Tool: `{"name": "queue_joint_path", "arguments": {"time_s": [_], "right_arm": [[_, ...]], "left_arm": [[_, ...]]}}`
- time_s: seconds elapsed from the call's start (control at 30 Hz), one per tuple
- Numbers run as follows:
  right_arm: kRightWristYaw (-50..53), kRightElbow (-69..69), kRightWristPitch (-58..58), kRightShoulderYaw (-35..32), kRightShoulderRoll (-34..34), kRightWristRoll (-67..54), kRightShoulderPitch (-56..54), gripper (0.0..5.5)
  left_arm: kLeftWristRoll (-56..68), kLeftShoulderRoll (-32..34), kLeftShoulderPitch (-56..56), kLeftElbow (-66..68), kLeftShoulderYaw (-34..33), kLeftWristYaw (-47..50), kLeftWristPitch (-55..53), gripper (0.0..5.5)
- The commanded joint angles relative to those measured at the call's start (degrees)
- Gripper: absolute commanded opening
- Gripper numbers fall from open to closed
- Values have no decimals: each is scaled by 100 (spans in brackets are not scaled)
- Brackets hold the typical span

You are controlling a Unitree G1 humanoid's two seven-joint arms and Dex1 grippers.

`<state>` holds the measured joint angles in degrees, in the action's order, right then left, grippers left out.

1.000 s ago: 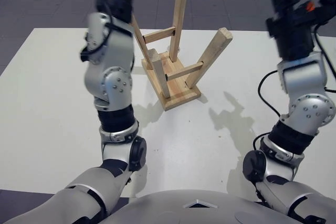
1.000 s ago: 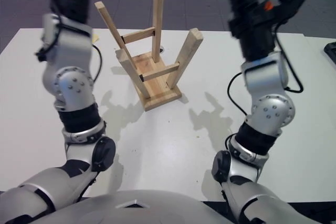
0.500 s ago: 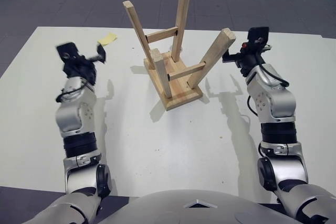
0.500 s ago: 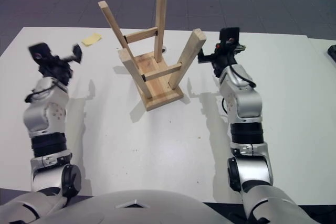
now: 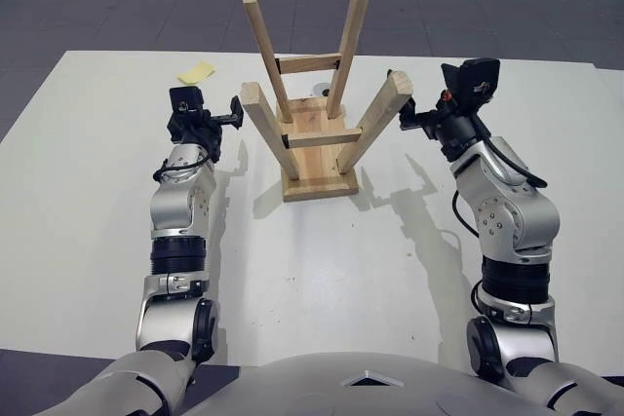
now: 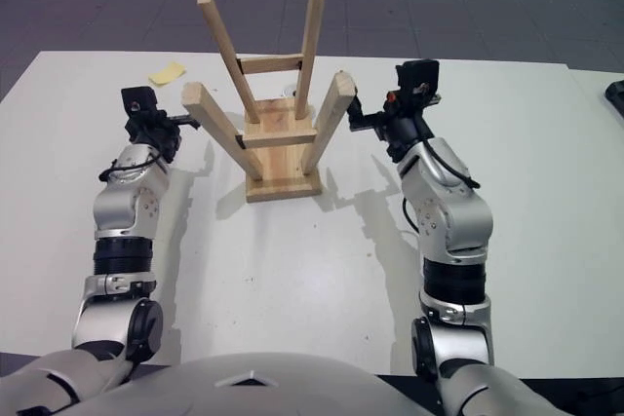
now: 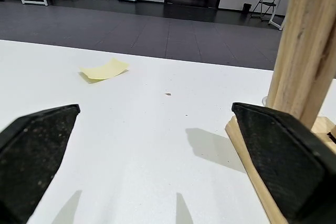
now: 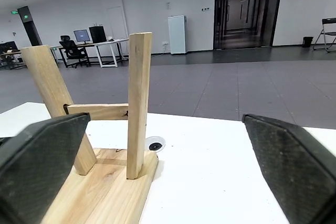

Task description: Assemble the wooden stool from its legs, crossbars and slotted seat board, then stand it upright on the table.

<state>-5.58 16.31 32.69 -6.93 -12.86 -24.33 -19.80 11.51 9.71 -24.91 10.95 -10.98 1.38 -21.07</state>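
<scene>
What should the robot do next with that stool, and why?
Probably shut the left pincer and right pincer on the legs beside them. Both are open, holding nothing, and the stool looks assembled but sits upside down, so it needs gripping to be turned over.

Your left pincer (image 7: 156,108) and right pincer (image 8: 166,118) are black; the stool (image 5: 314,133) between them pale wood; note (image 5: 196,72) yellow; table (image 5: 88,192) white.

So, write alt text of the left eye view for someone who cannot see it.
A pale wooden stool rests upside down on a white table, its four legs pointing up. The left gripper and right gripper, both open, flank it; a yellow paper note lies farther back.
</scene>
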Motion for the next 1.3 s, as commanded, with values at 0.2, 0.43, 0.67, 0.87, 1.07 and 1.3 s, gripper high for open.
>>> {"name": "queue_joint_path", "arguments": {"time_s": [0.2, 0.43, 0.67, 0.87, 1.07, 1.3], "right_arm": [[373, 672, 50, -1660, 41, -2584, -2000, 539], [335, 299, 897, -958, -2, -3466, -1883, 539], [59, -63, 1080, 251, 111, -2550, -487, 539], [-270, 194, 577, -329, 160, -2978, -726, 539], [-103, 316, 47, -1404, -248, -3811, -2218, 539], [4, 236, 512, -213, 27, -3548, -1462, 539]], "left_arm": [[267, -244, -87, -314, -853, 807, 312, 540], [319, -372, 35, -451, -1135, 1069, 560, 540], [322, -616, 193, -391, -1006, 1073, 593, 540], [306, -817, 202, -282, -800, 1021, 561, 540], [323, -768, 156, -210, -817, 998, 583, 540], [312, -683, 132, -170, -885, 998, 616, 540]]}}
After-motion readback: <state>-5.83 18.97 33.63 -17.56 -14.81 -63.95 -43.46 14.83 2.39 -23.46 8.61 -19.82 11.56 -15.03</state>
